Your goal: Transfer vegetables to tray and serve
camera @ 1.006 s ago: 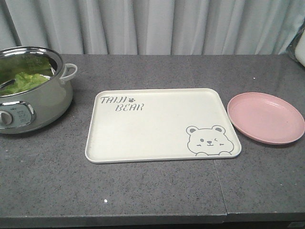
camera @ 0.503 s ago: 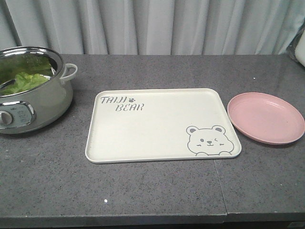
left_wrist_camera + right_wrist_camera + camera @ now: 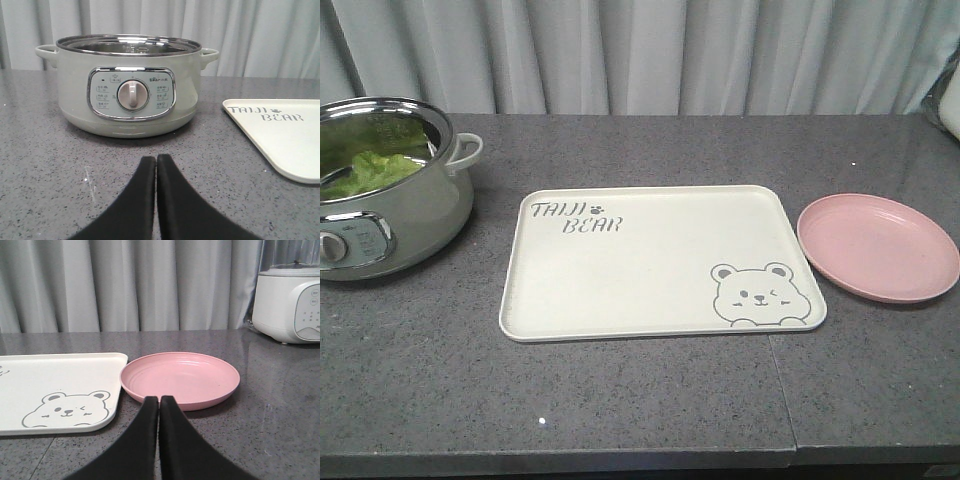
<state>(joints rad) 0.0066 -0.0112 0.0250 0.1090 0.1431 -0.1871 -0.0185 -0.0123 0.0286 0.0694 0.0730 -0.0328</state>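
Front-facing view: a dark grey speckled counter (image 3: 650, 400) runs the full width, with a thin seam near its right front, and a pale pleated curtain (image 3: 650, 55) closes off the back. The tray (image 3: 650, 260) lies flat mid-counter with its long axis left to right. Its lettering reads upright toward the camera and the bear sits in the near right corner. The lettuce (image 3: 375, 170) is not on it. It sits inside the pot (image 3: 420, 205) at the far left, crumpled, so I cannot tell which way its rib runs. A pink plate (image 3: 877, 245) lies just right of the tray, touching it. A white appliance (image 3: 292, 305) stands at the back right. The left gripper (image 3: 156, 165) faces the pot's dial with its fingers pressed together, holding nothing. The right gripper (image 3: 159, 402) faces the plate, likewise closed on nothing.
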